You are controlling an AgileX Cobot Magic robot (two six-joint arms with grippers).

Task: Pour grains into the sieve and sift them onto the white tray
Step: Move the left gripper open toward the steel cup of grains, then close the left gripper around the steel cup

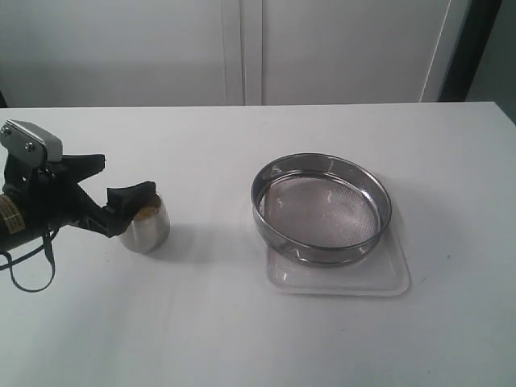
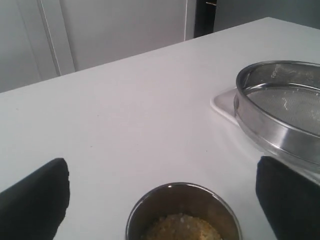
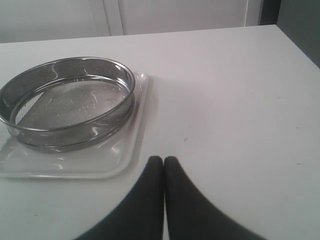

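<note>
While the left claw (image 2: 162, 197) stands spread wide, a black finger (image 2: 35, 205) on either side of the small steel cup (image 1: 147, 227) and nothing gripped, the right claw (image 3: 163, 167) is pressed closed on nothing. Grains (image 2: 181, 227), a yellowish heap with paler bits, lie in that cup at 9 o'clock on the surface (image 1: 242, 322), though the left wrist view cuts off both cup and heap. At 3 o'clock from the cup the sieve (image 1: 322, 211), shiny-rimmed with fine grey mesh, sits on the white tray (image 1: 387, 278) and hides most of it; pale specks on the mesh are too small to identify.
</note>
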